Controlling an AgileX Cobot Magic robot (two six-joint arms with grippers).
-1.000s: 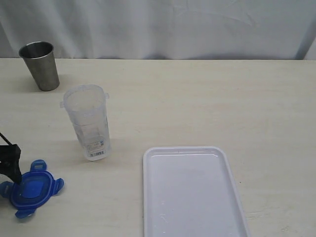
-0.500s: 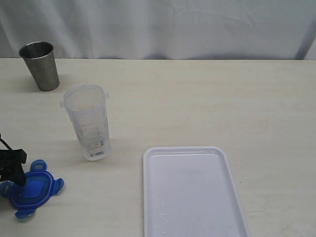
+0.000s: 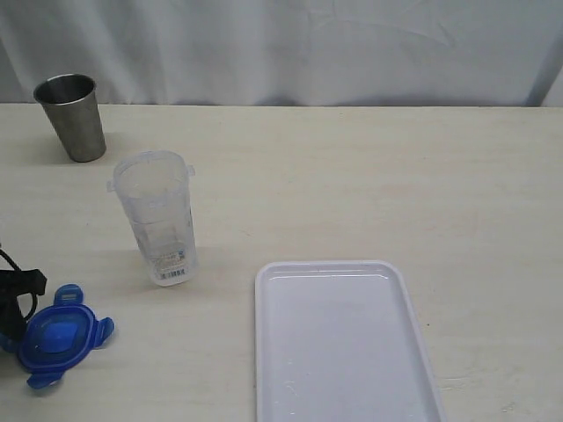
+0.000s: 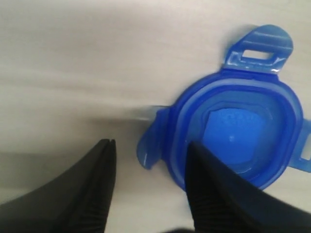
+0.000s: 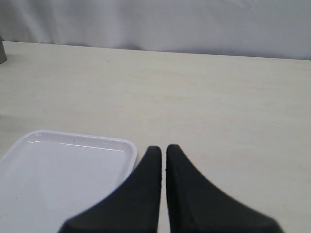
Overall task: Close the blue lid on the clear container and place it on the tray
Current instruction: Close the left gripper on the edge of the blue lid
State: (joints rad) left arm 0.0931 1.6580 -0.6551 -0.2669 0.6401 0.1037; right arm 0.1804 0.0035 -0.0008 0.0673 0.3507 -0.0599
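Observation:
The blue lid (image 3: 54,337) lies flat on the table at the near left, its flaps spread out. My left gripper (image 3: 18,299) is low at its left edge. In the left wrist view the lid (image 4: 243,131) has one flap between the jaws of the left gripper (image 4: 150,148). The jaws stand apart, one finger (image 4: 204,179) over the lid's rim and the other clear of the flap. The clear container (image 3: 158,220) stands upright and uncovered behind the lid. The white tray (image 3: 343,268) lies at the near middle. My right gripper (image 5: 164,148) is shut on nothing beside the tray's corner (image 5: 127,145).
A grey steel cup (image 3: 72,116) stands at the far left near the white curtain. The pale table runs wide to the right of the tray. The right arm does not show in the exterior view.
My left gripper has shifted left off the lid's top toward its left edge, and its jaws have drawn closer together. The lid, container and tray have not moved.

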